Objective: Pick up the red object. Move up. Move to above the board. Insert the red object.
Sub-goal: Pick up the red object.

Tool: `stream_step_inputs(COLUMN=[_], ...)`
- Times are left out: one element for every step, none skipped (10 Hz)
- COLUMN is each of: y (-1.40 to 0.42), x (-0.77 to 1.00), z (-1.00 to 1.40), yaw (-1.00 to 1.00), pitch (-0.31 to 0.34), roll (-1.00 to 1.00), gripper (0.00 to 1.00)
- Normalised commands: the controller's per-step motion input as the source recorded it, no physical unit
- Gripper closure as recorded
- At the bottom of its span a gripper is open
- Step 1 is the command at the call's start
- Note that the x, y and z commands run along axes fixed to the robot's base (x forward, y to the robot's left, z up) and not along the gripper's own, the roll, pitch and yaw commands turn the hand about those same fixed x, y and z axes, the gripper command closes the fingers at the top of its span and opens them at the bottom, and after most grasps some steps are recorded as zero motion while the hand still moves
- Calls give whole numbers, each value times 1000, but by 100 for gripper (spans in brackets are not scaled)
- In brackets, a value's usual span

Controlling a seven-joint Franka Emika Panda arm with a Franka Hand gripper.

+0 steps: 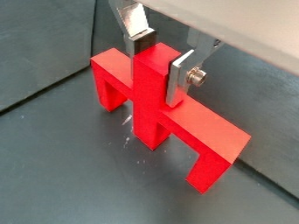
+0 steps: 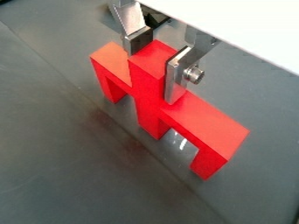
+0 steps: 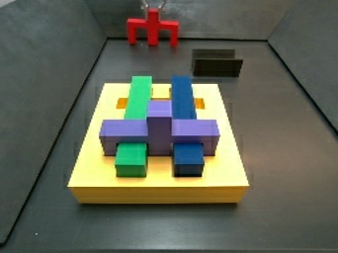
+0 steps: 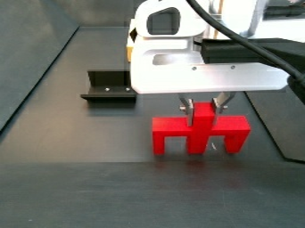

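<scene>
The red object point(image 1: 211, 131) stands on its three legs on the dark floor, with its upright post between my fingers. It also shows in the other wrist view point(image 2: 208, 124) and in both side views point(image 3: 154, 30) point(image 4: 197, 134), far behind the board. My gripper point(image 1: 159, 68) point(image 2: 156, 66) point(image 4: 202, 109) reaches down from above and is shut on the post, one silver finger point(image 1: 179, 80) flat against each side. The board point(image 3: 87, 163) is a yellow slab in the foreground, carrying green point(image 3: 137, 97), blue point(image 3: 181, 97) and purple point(image 3: 158, 129) blocks.
The dark fixture point(image 3: 218, 64) point(image 4: 107, 87) stands on the floor near the red object, between it and the board's far right corner. Grey sloping walls point(image 3: 53, 89) enclose the floor on both sides.
</scene>
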Motion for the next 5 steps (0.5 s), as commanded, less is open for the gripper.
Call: stream_step_inputs(y=[0,0,0,0,0], x=[0,0,0,0,0], z=[0,0,0,0,0], yaw=[0,0,0,0,0], pitch=[0,0,0,0,0], roll=[0,0,0,0,0], gripper=[100,100,100,100,100])
